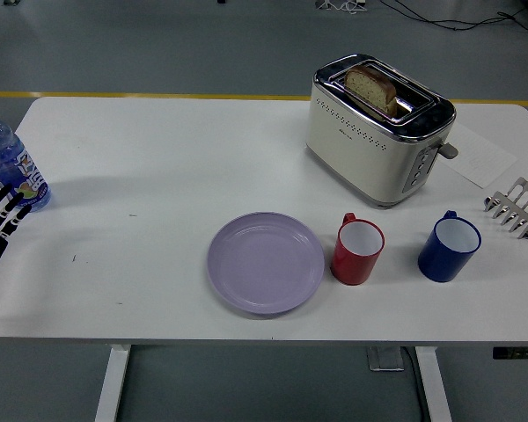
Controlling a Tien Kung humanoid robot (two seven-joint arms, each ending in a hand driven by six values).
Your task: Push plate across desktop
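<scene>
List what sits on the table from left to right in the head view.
Robot's left hand → clear plastic water bottle with blue cap → round lilac plate → red mug → blue mug → metal toast rack. The toaster overlaps the mugs, so it is omitted.

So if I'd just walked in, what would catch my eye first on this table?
Probably the cream and chrome toaster at the far right, with a slice of bread sticking out of its slot. Next, the lilac plate near the front edge, with a red mug and a blue mug to its right. At the left edge, the robot's black left hand reaches in beside a water bottle.
</scene>
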